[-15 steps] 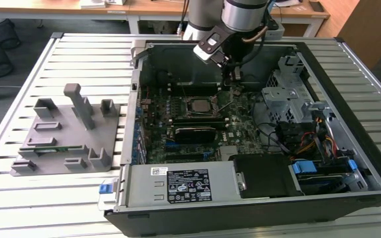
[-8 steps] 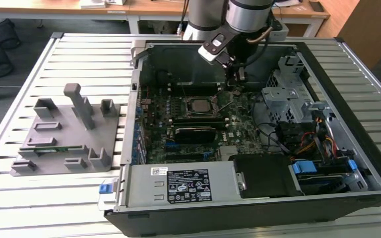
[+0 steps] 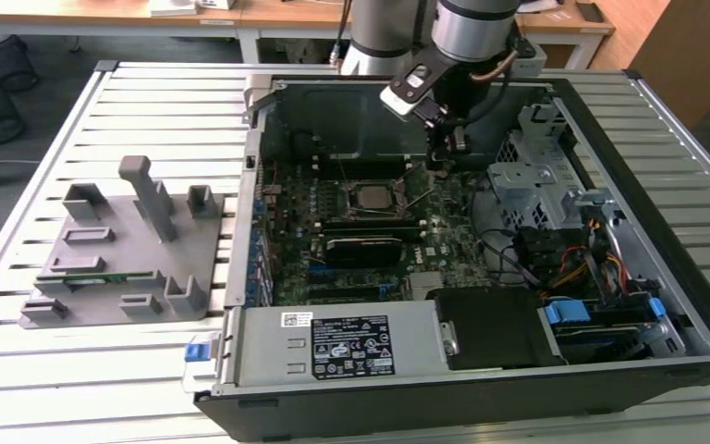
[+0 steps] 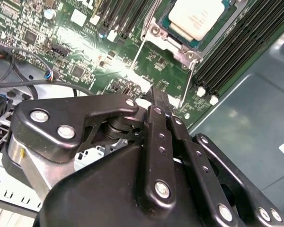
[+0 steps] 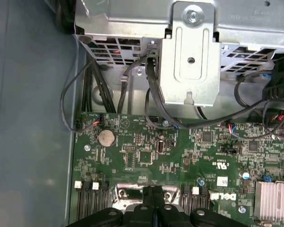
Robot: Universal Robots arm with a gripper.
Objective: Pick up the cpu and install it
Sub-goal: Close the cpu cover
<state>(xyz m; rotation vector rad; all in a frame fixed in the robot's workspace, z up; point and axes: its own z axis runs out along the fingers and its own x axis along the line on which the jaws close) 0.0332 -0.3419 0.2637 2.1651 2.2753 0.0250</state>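
End effector (image 4: pixel 159 98) pinched closed, pale silver square cpu (image 4: pixel 196 16) in socket (image 4: pixel 172 48)

cpu (image 3: pixel 366 196) on motherboard (image 5: pixel 146 142) | claw (image 3: pixel 442 160) near, exterior view's right

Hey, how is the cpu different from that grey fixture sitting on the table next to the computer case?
The cpu lies in the socket inside the computer case; the grey fixture sits outside it on the slatted table, to the exterior view's left. The cpu is small, flat and square; the fixture is far larger, with upright posts. The cpu's top is shiny; the fixture is matte. Both are greyish.
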